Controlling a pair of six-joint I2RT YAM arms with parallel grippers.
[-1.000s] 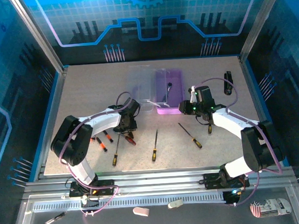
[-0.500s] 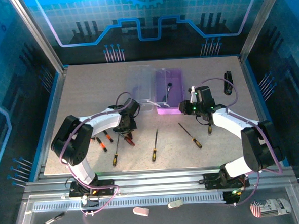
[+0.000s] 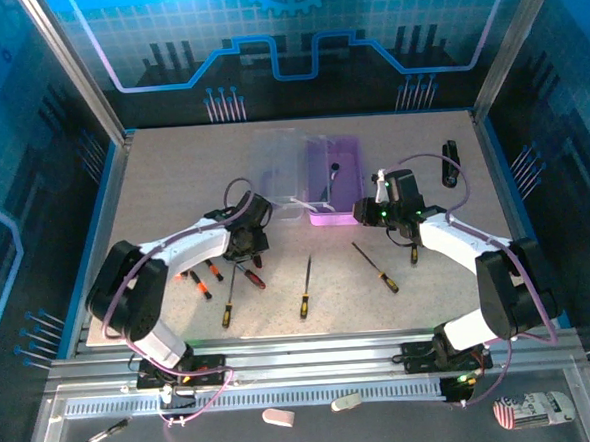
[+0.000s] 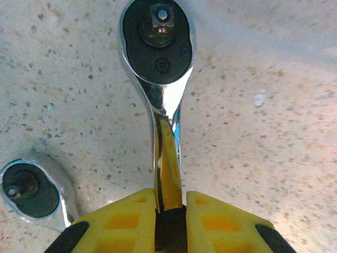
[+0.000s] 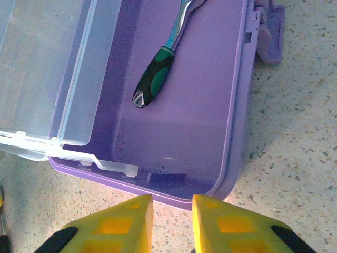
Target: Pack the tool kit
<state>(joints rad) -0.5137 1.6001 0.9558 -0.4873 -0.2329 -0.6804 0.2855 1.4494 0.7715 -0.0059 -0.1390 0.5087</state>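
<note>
Looks like the step in hand is grabbing the next tool. The left fingers, bottom middle of the left wrist view, are pressed in on the shank of a chrome ratchet wrench with a round black head. It runs up the centre of the frame over the speckled beige bench, and I can't tell if it's off the surface yet. A second chrome ratchet head sits at lower left. The tool kit is a translucent plastic case with a purple base and a clear lid flopped open to the left. It sits upper middle in the top view, with a green-and-black-handled ratchet already lying inside. The right fingers show a slim gap right at the case's near rim; can't tell whether they're nipping it or just parked. Next I'd guess lift, carry up and right, clear the rim, lay it flat beside the other one. Slim black-and-yellow screwdrivers lie scattered below the case, so plenty left.
</note>
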